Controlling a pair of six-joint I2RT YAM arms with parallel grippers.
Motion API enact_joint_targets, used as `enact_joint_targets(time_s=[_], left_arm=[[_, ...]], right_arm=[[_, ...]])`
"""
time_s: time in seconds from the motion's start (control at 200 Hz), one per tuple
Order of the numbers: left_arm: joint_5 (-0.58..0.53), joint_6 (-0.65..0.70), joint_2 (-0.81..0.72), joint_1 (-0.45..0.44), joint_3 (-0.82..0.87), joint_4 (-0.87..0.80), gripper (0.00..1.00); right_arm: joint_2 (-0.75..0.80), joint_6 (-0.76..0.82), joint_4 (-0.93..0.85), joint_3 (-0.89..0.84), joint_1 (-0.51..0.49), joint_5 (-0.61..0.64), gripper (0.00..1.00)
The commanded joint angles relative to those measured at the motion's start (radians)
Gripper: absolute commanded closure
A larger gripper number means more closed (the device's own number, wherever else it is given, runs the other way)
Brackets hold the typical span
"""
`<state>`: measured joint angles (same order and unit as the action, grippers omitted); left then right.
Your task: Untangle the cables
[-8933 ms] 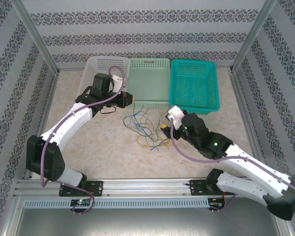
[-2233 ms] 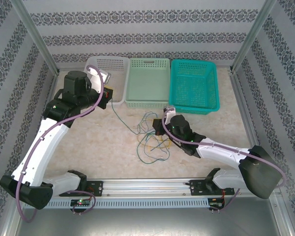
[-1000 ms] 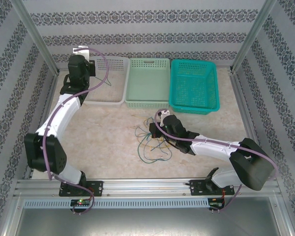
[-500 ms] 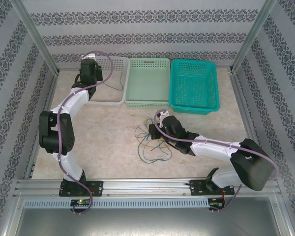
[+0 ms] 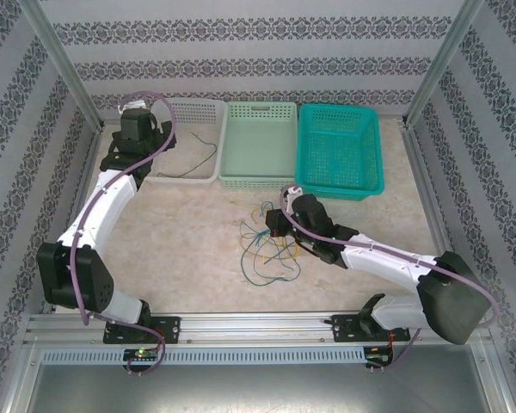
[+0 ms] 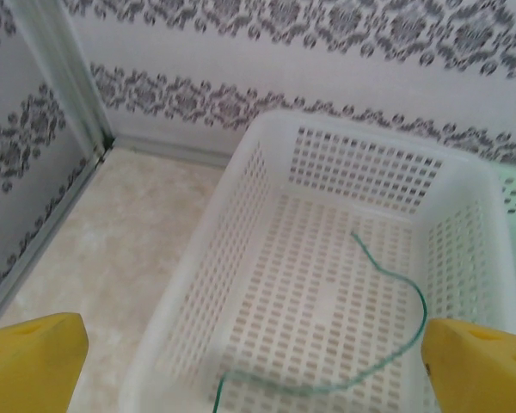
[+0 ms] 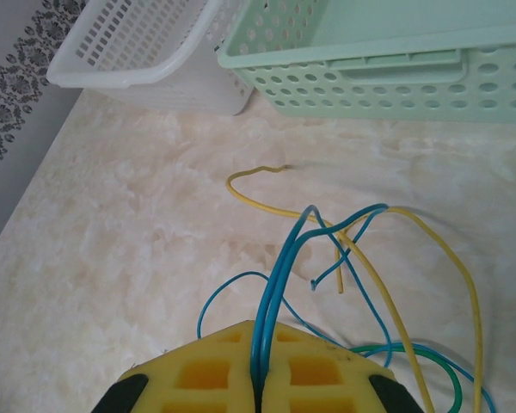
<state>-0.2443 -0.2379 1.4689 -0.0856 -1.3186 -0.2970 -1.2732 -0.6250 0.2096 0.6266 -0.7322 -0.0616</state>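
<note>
Your marbled beige counter [image 5: 172, 232] carries three perforated plastic baskets [image 5: 260, 107] along its far edge, inside patterned walls. Your left hand [image 6: 256, 366] hangs above the white basket [image 6: 241, 172] at far left, fingers spread wide, and one thin green cable [image 6: 423, 301] lies curled inside that basket. Mid-counter, your right hand [image 7: 258, 361] is pressed together on thin blue cable strands [image 7: 275, 284] rising from the loose tangle of yellow, green and blue cables [image 5: 267, 254].

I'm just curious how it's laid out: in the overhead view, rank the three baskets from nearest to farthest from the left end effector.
1. White basket, leftmost, beside the left end effector.
2. Pale green basket, in the middle.
3. Teal basket, right end.
</note>
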Motion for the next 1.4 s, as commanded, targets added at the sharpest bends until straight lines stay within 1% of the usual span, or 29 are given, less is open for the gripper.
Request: enact_joint_targets(time_s=[0.0,0.075,0.215,0.27,0.34,0.41,0.46,0.515,0.619,0.769,0.869,0.949,1.019,1.214,1.304,1.394], left_arm=[[0.066,-0.059,-0.078,-0.029,0.052,-0.152,0.0],[0.13,-0.065,-0.14,-0.082,0.118,-0.161,0.0],[0.14,-0.163,-0.224,-0.247,0.245,-0.229,0.0],[0.15,-0.23,-0.241,-0.304,0.296,-0.268,0.02],[0.212,-0.323,-0.27,-0.36,0.387,-0.285,0.08],[0.255,-0.417,-0.299,-0.419,0.465,-0.283,0.11],[0.267,-0.479,-0.317,-0.461,0.505,-0.283,0.12],[0.291,-0.519,-0.327,-0.513,0.534,-0.263,0.14],[0.314,-0.549,-0.278,-0.61,0.526,-0.253,0.14],[0.391,-0.566,-0.123,-0.706,0.489,-0.188,0.14],[0.38,-0.576,-0.021,-0.744,0.452,-0.178,0.15],[0.401,-0.59,0.036,-0.75,0.446,-0.151,0.19],[0.408,-0.602,0.069,-0.755,0.441,-0.137,0.22],[0.392,-0.598,0.142,-0.767,0.407,-0.171,0.29],[0.39,-0.591,0.184,-0.775,0.373,-0.176,0.3],[0.371,-0.58,0.236,-0.781,0.327,-0.212,0.35]], right_arm=[[0.032,0.004,-0.045,0.018,0.02,0.005,1.0],[0.049,-0.003,-0.049,0.007,0.038,0.012,1.0],[0.088,-0.009,-0.075,-0.009,0.078,0.026,1.0],[0.106,-0.003,-0.09,-0.014,0.092,0.026,1.0],[0.128,0.01,-0.115,-0.019,0.101,0.032,1.0],[0.142,0.022,-0.131,-0.025,0.108,0.035,1.0],[0.149,0.028,-0.137,-0.031,0.112,0.039,1.0],[0.152,0.028,-0.136,-0.037,0.12,0.043,1.0],[0.149,0.023,-0.119,-0.042,0.136,0.034,1.0],[0.134,0.036,-0.111,-0.03,0.14,0.013,1.0],[0.138,0.035,-0.104,-0.037,0.14,0.009,1.0],[0.149,0.031,-0.094,-0.047,0.142,0.017,1.0],[0.16,0.031,-0.087,-0.056,0.142,0.025,1.0],[0.176,0.04,-0.086,-0.062,0.152,0.026,1.0],[0.178,0.046,-0.085,-0.061,0.157,0.022,1.0],[0.187,0.052,-0.088,-0.061,0.162,0.016,1.0]])
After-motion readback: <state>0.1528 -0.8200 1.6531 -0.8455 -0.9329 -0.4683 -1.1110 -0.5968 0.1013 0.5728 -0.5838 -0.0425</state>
